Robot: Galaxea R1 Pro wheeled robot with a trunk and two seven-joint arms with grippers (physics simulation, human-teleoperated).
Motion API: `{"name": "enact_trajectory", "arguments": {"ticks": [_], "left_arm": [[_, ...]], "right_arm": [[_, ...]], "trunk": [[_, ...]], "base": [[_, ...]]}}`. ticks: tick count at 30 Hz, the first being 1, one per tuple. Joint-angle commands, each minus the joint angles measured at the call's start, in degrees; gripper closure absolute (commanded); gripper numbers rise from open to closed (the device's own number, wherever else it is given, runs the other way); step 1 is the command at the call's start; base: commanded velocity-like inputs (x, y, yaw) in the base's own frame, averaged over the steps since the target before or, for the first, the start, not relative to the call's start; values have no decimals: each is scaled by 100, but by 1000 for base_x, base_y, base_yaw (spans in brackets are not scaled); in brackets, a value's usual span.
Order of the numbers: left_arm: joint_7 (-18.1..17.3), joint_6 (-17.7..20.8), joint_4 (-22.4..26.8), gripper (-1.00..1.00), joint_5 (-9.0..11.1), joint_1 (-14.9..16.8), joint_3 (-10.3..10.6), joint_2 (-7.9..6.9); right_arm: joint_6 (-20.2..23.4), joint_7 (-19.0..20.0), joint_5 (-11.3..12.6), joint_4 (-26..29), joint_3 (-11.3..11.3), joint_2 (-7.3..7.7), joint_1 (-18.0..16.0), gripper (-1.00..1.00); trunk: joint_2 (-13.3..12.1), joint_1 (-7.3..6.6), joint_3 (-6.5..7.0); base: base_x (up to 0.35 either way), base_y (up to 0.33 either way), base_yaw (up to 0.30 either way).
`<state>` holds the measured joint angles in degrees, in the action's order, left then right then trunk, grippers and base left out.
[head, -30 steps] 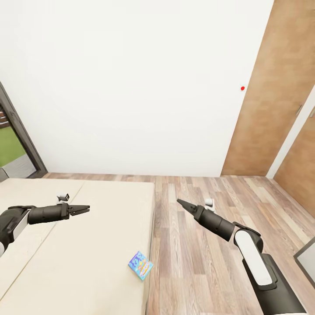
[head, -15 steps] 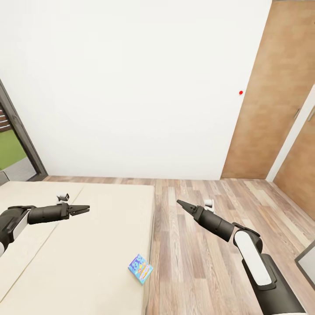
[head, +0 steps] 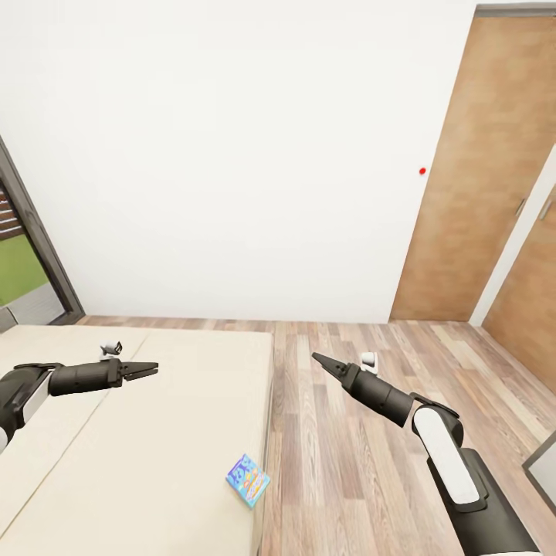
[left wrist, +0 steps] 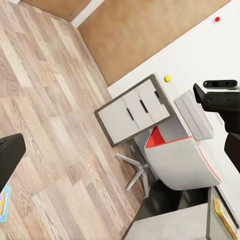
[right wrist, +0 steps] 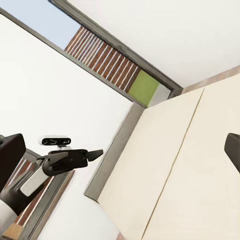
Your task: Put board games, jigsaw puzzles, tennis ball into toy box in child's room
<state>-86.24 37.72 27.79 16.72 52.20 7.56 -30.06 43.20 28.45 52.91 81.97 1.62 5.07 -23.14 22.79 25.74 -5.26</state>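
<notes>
A small blue board game lies on the beige bed, close to its right edge. My left gripper hovers open over the mattress, well back from the game. Over the wood floor right of the bed, my right gripper is open and holds nothing. In the left wrist view the tennis ball rests on the pale table beside the grey toy box. A flat box with a yellow lid lies on the table's dark grey part. The jigsaw puzzles are out of view.
A white wall stands behind the bed, with wooden doors at the right and a dark-framed window at the left. A red-and-white chair and a drawer unit stand by the table. Open plank floor lies right of the bed.
The head view has tilted up a little, so the door's top now shows and the board game sits lower in the picture. Both arms keep their pose.
</notes>
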Motion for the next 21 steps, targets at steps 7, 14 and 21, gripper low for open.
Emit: {"name": "enact_trajectory", "arguments": {"ticks": [7,14,21], "left_arm": [[-15,60,-1,-100,33,9,38,-9],[-15,60,-1,-100,33,9,41,-9],[-15,60,-1,-100,33,8,37,-9]], "right_arm": [[21,2,11,3,3,5,-5,-100],[21,2,15,-3,-1,7,-6,-100],[21,2,16,-3,5,6,-6,-100]], "trunk": [[13,4,52],[13,4,117],[13,4,183]], "base": [[0,0,0],[0,0,0],[0,0,0]]}}
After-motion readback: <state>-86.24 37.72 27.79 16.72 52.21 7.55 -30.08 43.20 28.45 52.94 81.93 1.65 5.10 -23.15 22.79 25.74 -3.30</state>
